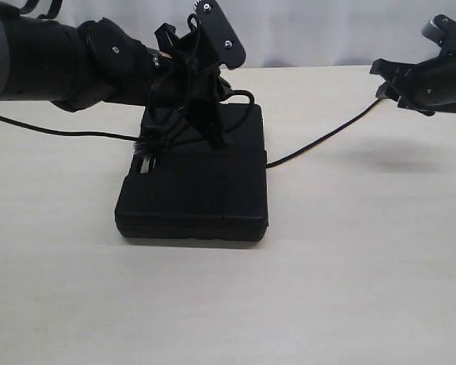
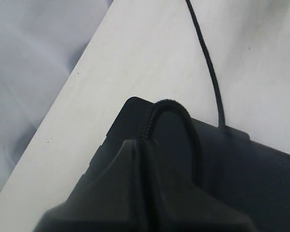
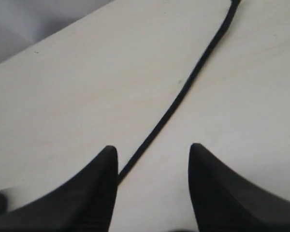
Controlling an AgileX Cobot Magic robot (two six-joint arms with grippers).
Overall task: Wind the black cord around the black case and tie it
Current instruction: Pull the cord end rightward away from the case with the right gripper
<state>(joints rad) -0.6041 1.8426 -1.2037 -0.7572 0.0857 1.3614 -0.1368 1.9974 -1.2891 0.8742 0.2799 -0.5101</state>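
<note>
Cord (image 3: 182,92) runs off the case (image 1: 205,190), which lies flat mid-table (image 1: 365,266), and runs toward my right gripper (image 3: 153,154), whose jaws are apart. My left gripper (image 2: 144,150) is clamped on a cord loop above the case.

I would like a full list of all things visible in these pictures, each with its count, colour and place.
black case: one, matte black, lying flat on the table, middle of the exterior view.
black cord: one, black, looped over the case's top, then running toward the right tool.
table: one, pale beige, under everything.
curtain: one, white, behind the table.
left tool: one, black, over the case, shut on the cord.
right tool: one, black, raised at the right, jaws apart, cord running toward it.
</note>
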